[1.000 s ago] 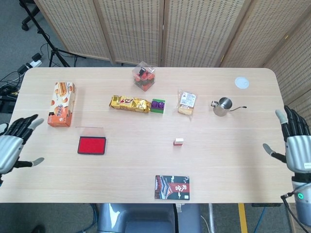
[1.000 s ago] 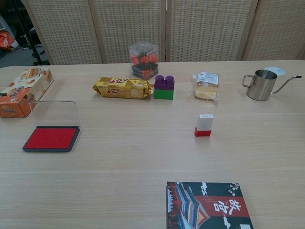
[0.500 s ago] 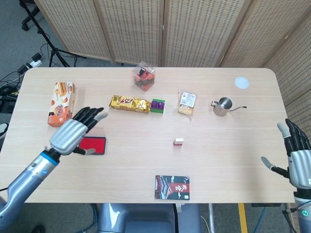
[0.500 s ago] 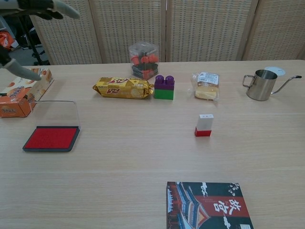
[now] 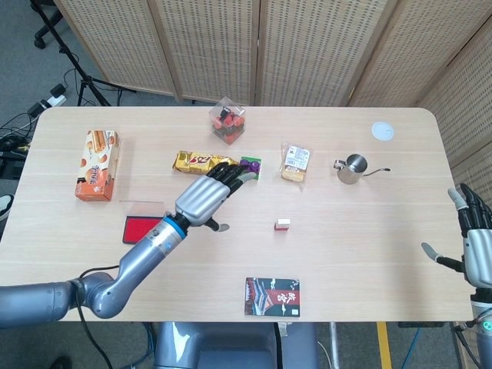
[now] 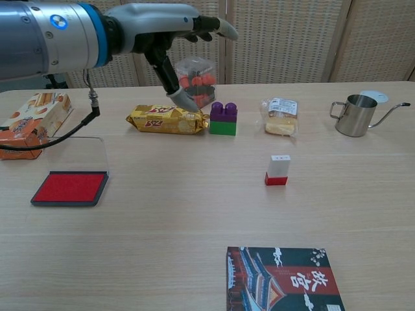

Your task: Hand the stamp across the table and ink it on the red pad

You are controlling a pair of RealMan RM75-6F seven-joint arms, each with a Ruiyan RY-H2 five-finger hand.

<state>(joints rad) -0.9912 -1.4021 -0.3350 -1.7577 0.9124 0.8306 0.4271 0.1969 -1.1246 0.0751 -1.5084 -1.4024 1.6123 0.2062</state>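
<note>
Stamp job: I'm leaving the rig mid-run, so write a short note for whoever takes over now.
Left hand: open, holding nothing, raised over the table, short of the stamp.
Right hand: open, at the table's right edge.
Stamp: upright, mid-table, untouched.
Red pad: lid open, at the table's left.
Done: nothing yet.
Left: grasp the stamp, hand it across, ink it on the pad.

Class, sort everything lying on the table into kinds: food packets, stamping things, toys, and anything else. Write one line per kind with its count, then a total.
Food packets: 3, orange snack box, gold biscuit packet, clear bread bag
Stamping things: 2, stamp, red ink pad
Toys: 2, clear toy box, purple-green building block
Other: 3, steel pitcher, book, white disc
Total: 10
</note>
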